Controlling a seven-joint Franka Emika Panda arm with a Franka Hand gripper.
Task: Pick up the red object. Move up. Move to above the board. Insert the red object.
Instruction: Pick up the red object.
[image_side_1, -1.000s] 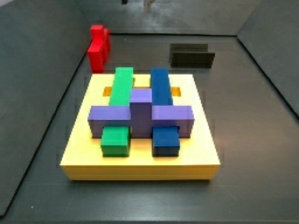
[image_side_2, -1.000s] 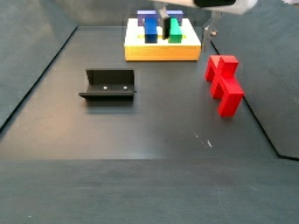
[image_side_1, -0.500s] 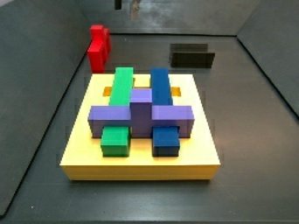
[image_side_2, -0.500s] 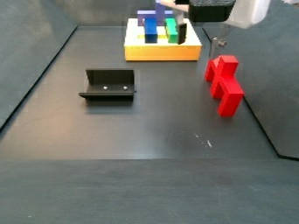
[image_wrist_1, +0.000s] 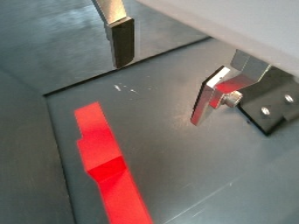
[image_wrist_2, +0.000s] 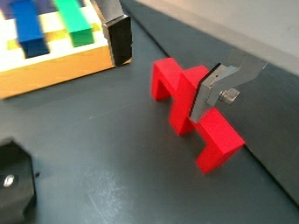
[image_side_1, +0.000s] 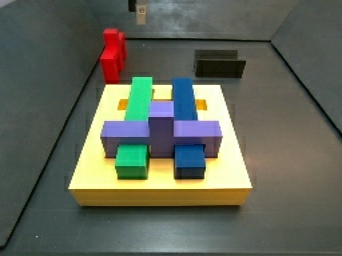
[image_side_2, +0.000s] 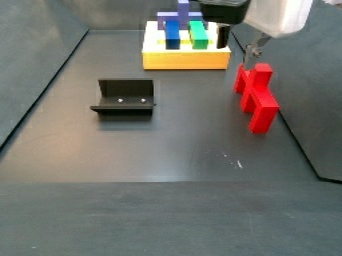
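Gripper (image_wrist_2: 163, 66) hangs above the red object (image_wrist_2: 193, 118), its 2 fingers (image_wrist_2: 212, 87) spread wide and empty, evidently lining up for the pick. Piece lies on the floor beside the board (image_wrist_2: 65, 68).

The red object (image_wrist_2: 193, 112) is showing a smooth, matt plastic-looking face, and in a wrist view it is throwing a soft red reflection on a gripper finger, while the floor (image_wrist_1: 176, 166) is looking like dark, slightly glossy sheet with faint scuffs. The gripper (image_wrist_2: 163, 61), hanging just over the red object, is showing brushed silver metal fingers (image_wrist_2: 216, 86) with dull dark pads. The board (image_side_1: 160, 178) is looking like smooth matt yellow plastic, as are its green, blue and purple blocks (image_side_1: 162, 128). The fixture (image_side_2: 124, 97) is appearing matt black.
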